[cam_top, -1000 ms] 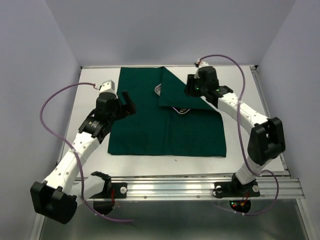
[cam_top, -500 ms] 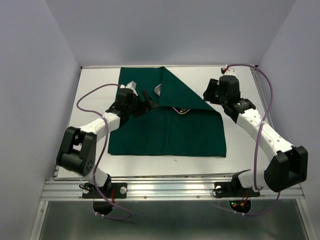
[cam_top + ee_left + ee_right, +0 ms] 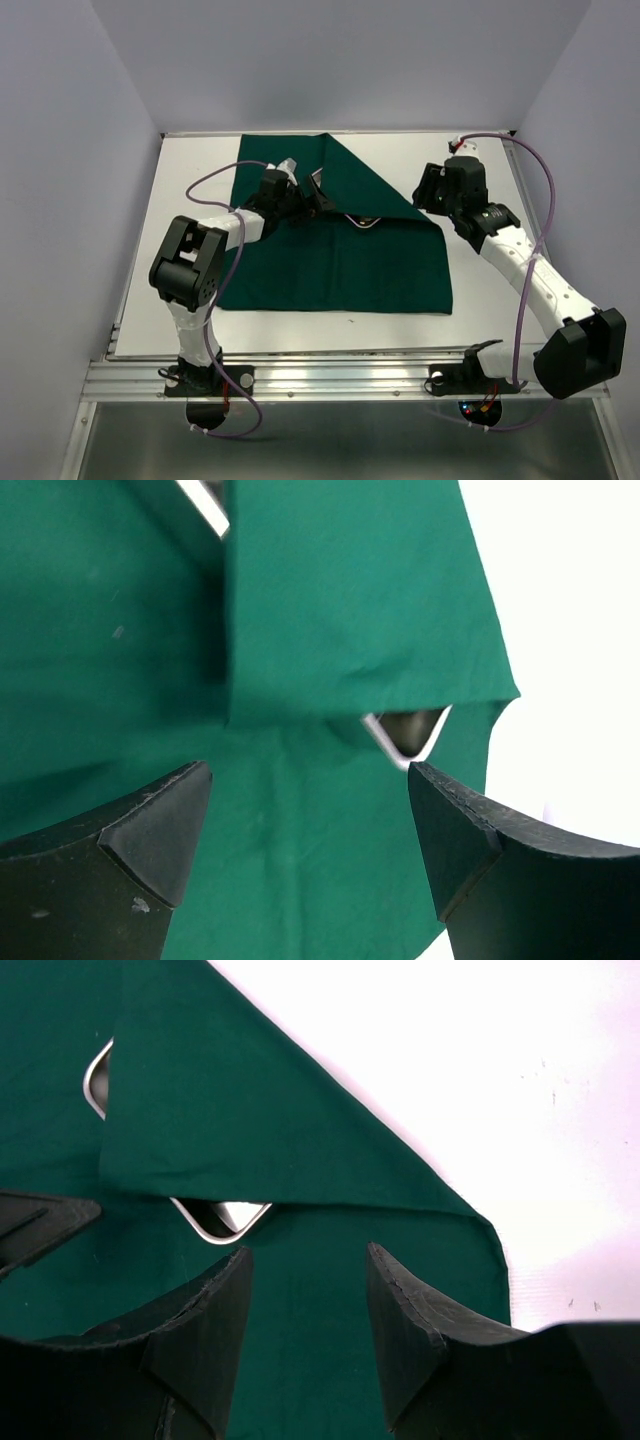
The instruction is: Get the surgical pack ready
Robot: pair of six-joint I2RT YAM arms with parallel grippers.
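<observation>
One green drape (image 3: 330,270) folded over one steel tray (image 3: 232,1216); two sets of jaws spread.

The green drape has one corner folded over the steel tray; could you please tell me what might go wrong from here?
1. The open left pincer hovers by the edge of the flap, where the steel tray peeks out. Closing there might catch the tray's rim along with the cloth, or nudge the tray.
2. The right pincer is open and holds nothing, so the flap lies unpinned. Tugging the drape could pull it back off.
</observation>
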